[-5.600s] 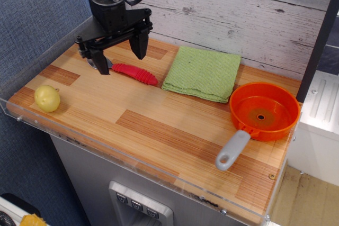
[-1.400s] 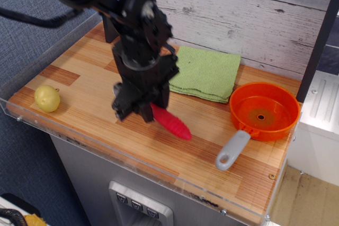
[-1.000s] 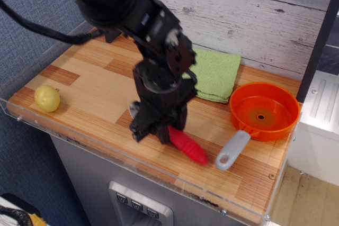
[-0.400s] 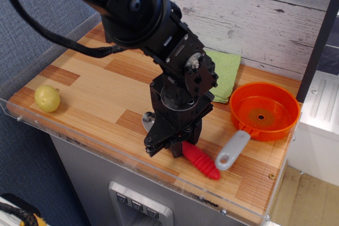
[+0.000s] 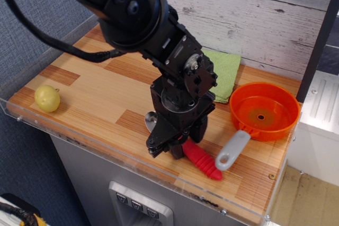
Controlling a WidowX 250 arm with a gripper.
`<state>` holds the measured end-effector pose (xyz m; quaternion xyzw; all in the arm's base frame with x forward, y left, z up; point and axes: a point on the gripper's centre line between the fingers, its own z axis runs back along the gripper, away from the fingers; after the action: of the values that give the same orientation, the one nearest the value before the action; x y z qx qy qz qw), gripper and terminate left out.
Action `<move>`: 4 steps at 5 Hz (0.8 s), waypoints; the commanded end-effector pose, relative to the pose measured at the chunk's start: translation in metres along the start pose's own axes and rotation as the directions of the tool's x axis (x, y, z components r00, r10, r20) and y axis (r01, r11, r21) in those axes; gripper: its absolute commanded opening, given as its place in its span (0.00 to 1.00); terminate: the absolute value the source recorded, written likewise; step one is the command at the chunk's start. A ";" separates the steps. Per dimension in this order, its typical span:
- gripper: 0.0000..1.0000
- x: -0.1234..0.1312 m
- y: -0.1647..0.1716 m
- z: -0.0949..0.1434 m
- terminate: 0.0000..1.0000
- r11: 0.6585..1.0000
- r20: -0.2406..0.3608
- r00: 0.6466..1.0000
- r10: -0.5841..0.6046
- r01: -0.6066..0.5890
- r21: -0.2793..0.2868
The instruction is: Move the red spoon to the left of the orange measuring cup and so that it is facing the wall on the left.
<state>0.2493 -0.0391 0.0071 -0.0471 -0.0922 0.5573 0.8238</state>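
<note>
The red spoon lies low at the table's front, just left of the grey handle of the orange measuring cup. Its ribbed red handle points front-right; its silver bowl peeks out on the left, toward the blue-grey wall. My black gripper stands over the spoon's middle, its fingers closed around the spoon. The cup sits at the right, its grey handle pointing to the front-left.
A green cloth lies at the back, partly hidden by my arm. A yellow ball-like fruit sits at the front left corner. A clear plastic rim runs along the table's front edge. The wood-plank wall stands behind.
Since the first frame I took the spoon from the back left and carried it right and forward to beside the cup's handle. In the last half second it barely shifted.
</note>
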 end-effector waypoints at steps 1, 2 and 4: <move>1.00 0.012 0.007 0.024 0.00 0.999 0.010 1.000 0.001 -0.001 -0.054; 1.00 0.021 0.003 0.036 0.00 0.997 0.013 1.000 0.009 -0.008 -0.072; 1.00 0.046 0.010 0.073 0.00 0.993 0.086 0.990 -0.115 0.115 0.011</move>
<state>0.2425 0.0030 0.0697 0.0006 -0.1066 0.5012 0.8587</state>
